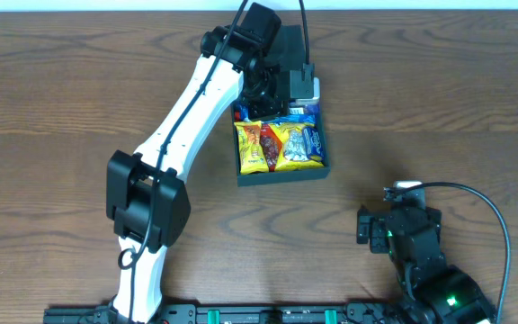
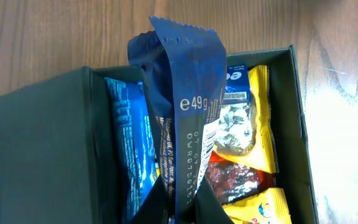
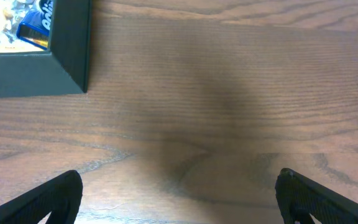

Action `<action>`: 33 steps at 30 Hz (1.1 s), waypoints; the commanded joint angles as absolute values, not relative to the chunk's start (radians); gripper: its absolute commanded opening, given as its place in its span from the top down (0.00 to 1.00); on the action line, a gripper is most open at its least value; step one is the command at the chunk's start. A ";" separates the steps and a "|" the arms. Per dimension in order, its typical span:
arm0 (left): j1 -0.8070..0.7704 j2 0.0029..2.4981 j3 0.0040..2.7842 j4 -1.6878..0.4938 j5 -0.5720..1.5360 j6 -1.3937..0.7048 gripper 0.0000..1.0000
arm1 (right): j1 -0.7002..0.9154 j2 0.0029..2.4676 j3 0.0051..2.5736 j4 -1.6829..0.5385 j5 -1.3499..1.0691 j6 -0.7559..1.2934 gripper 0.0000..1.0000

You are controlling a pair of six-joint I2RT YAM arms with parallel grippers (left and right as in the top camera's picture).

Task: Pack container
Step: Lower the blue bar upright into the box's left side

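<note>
**Left arm lowering a packet into the container; right arm idle**

The container (image 1: pixel 282 174) stood on the table (image 1: pixel 61 90) close to the far edge, a little right of its middle, with its open top facing the overhead camera. You had the left gripper (image 2: pixel 180 213) clenched on a dark blue packet (image 2: pixel 179 81), pinched at one sealed end. The packet stood on end, its crimped other end pointing up toward the wrist camera, above the snacks already inside. This grip probably suited the job: a packet gripped by its end and kept on end can slide down into a narrow gap between its neighbours, whereas one laid flat would need free floor.

You kept the right gripper (image 3: pixel 179 196) released, jaws spread wide and holding nothing. It hovered low over bare wood toward the near edge, right of centre, well apart from the container. Only a near corner of the container showed in its wrist view. Parked there, it most likely stayed clear of the left arm's path.

The container was a dark teal-green, matte, square box with straight thin walls. Its flap lid (image 2: pixel 36 155) lay folded back on the far side, a broad dark panel hinged to one wall. Inside, yellow packets (image 1: pixel 253 147), a red packet (image 2: pixel 232 177) and a light blue packet (image 2: pixel 126 137) lay packed side by side, covering most of the floor. The container therefore appeared nearly full.
</note>
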State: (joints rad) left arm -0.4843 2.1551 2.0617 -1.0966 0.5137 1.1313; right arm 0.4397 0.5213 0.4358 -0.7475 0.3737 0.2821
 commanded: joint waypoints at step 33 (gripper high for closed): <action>-0.511 2.347 2.080 -1.011 0.505 1.001 0.94 | 0.432 0.517 0.430 -0.749 0.385 0.299 0.01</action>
